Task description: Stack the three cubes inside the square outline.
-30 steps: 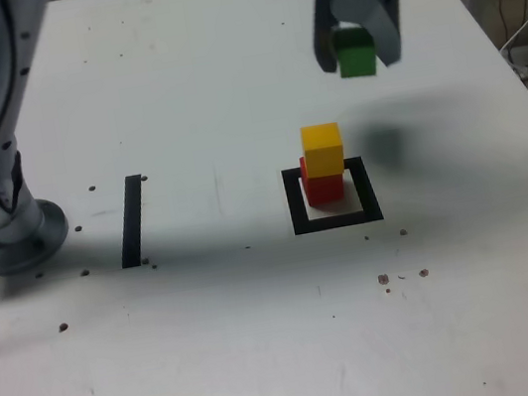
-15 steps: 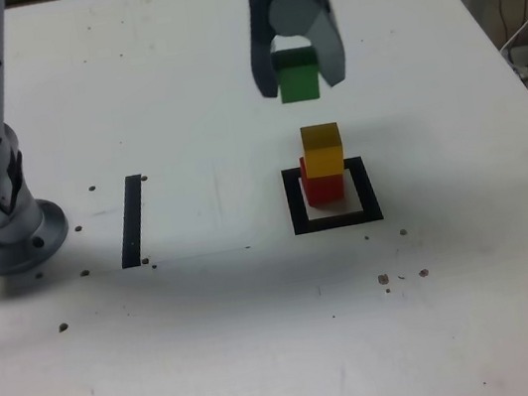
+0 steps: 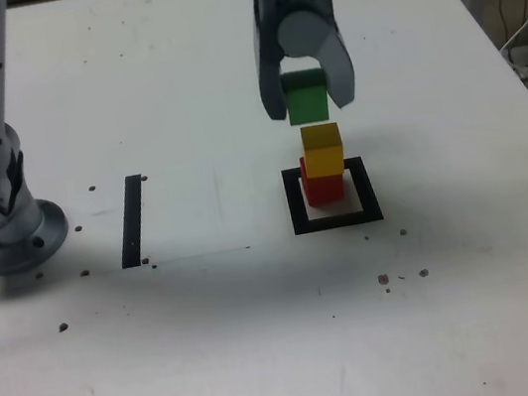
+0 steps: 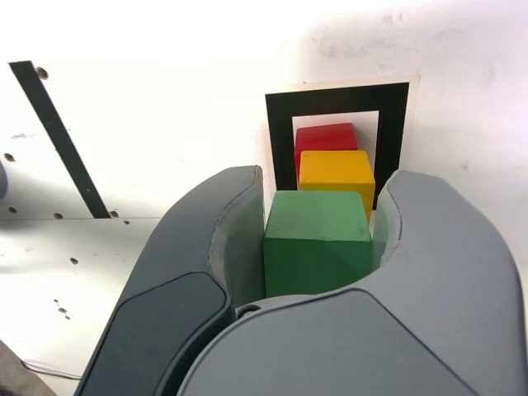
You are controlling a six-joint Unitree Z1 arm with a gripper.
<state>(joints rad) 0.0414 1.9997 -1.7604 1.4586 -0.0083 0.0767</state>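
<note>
Holding the green cube (image 3: 306,97) between its two grey fingers, your gripper (image 3: 309,100) hangs in the air directly over the stack, and the wrist view confirms the grip: the green cube (image 4: 317,242) sits squarely between the curved inner pads, touched on both sides. You will note that the cube's underside is clear of the block below it; in the exterior view a thin gap separates it from the yellow cube (image 3: 323,148), so the two are close but not in contact. The yellow cube rests on the red cube (image 3: 322,188), set slightly toward the exterior view's right of it, so a sliver of red shows at the stack's left edge. The red cube stands on the white centre of the square outline (image 3: 295,203), within the black tape frame and toward its far side. From the wrist view you can see the red cube (image 4: 324,136) and the yellow cube (image 4: 335,171) lined up beyond the held block, with the square outline (image 4: 279,132) framing them. A straight black tape strip (image 3: 132,221) lies well apart at the exterior view's left, near the arm's base (image 3: 4,234). The white table (image 3: 266,338) carries scattered dark specks.
</note>
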